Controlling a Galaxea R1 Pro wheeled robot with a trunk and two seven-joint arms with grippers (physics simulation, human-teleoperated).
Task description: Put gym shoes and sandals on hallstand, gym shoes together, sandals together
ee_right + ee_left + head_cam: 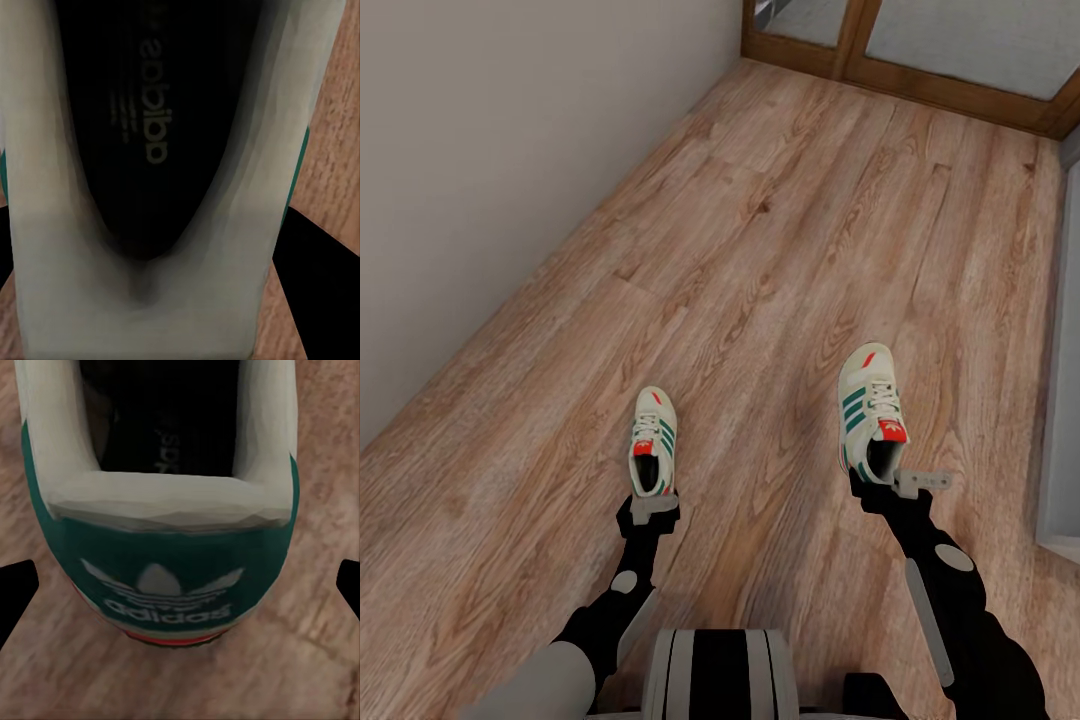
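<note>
Left end effector at heel of left gym shoe, fingers spread apart. Right end effector clamps right gym shoe heel above corridor floor.

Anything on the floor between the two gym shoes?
No: in the head view, only bare wood-plank floor lies between the left gym shoe and the right gym shoe.

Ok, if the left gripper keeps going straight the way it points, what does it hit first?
The heel of the left sneaker, dead ahead between the left gripper's fingers; it may already be touching.
</note>
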